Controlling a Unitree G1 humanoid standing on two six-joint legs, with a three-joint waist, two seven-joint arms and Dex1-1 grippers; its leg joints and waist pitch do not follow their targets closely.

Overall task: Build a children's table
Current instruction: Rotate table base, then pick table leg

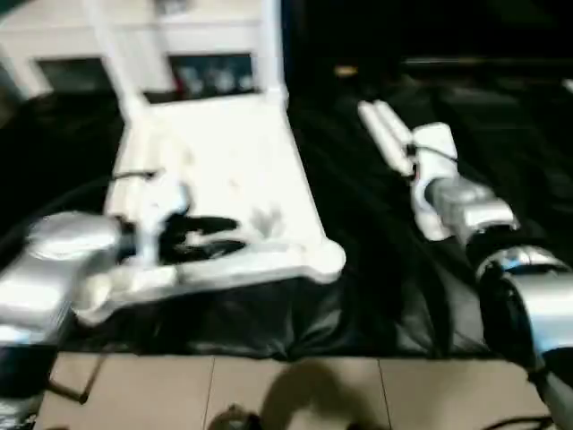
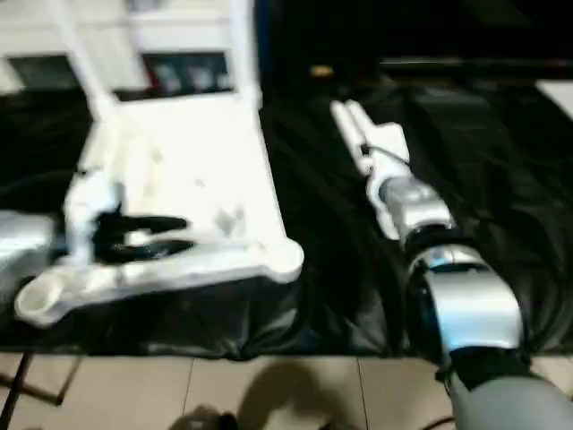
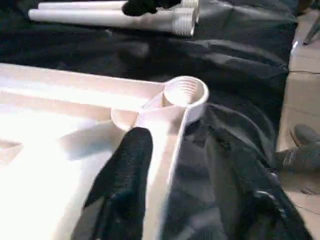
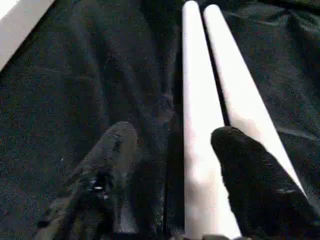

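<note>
The white tabletop (image 1: 224, 161) lies underside up on a black cloth. Two white legs (image 1: 271, 45) (image 1: 112, 49) stand in its far corners. My left gripper (image 1: 215, 236) hovers open over the near rim, one black finger (image 3: 125, 175) just inside the rim, short of the empty corner socket (image 3: 186, 92). Two more legs (image 1: 385, 134) lie side by side on the cloth to the right. My right gripper (image 4: 174, 132) is open over them, with one leg (image 4: 197, 100) between its fingers and the other leg (image 4: 235, 85) just outside.
A black cloth (image 1: 376, 251) covers the work area, and tan floor tiles (image 1: 269, 394) run along its near edge. A white cabinet with glass doors (image 1: 206, 72) stands behind the tabletop.
</note>
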